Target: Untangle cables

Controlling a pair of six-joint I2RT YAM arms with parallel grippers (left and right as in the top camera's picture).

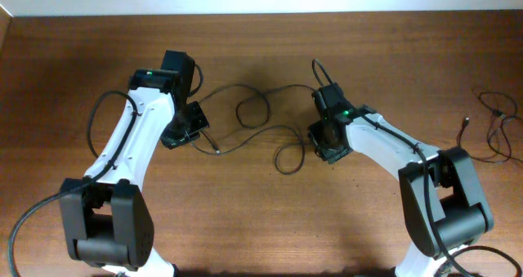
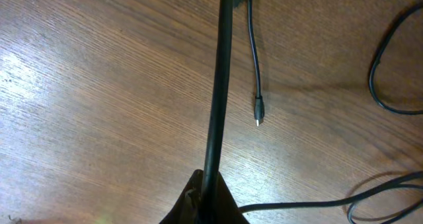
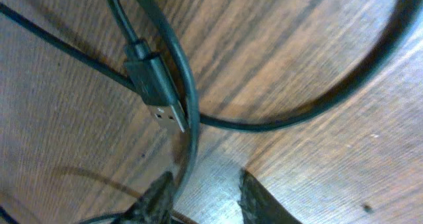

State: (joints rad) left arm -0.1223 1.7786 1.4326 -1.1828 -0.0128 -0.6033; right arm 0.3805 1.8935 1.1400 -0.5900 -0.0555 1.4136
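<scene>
1. Table [image 1: 384, 56]: one brown wooden top, carrying two arms and two groups of cable.
2. Left gripper [image 1: 189, 134]: one, at the table's 10 o'clock sector. In the left wrist view the left gripper [image 2: 205, 199] has its fingers [image 2: 188, 204] pressed together on one strand of the cables [image 2: 218, 92]. That strand runs straight toward 12 o'clock and out of the top of the view.
3. Small plug [image 2: 258, 112]: one, silver-tipped, flat on the wood at 1 o'clock from the closed fingertips and apart from the held strand. Overhead, the small plug [image 1: 216, 152] sits at 4 o'clock from the left gripper.
4. Cables [image 1: 270, 131]: the main group lies between the two grippers. Two closed loops are counted overhead, one at 12 o'clock of the group and one at 5 o'clock. The number of separate cords cannot be told.
5. Right gripper [image 1: 329, 150]: one, at the main group's 3 o'clock end. In the right wrist view the right gripper [image 3: 201, 194] has its fingers [image 3: 258, 201] parted, with bare wood between them. One strand [image 3: 190, 138] runs down beside the left-hand fingertip; nothing is clamped.
6. Flat plug [image 3: 155, 85]: one, rectangular with a metal end, at 11 o'clock from the parted fingertips and lying against that strand.
7. Outlying cords [image 1: 491, 134]: a second group at the table's 3 o'clock edge, well apart from both grippers; the count cannot be told.
</scene>
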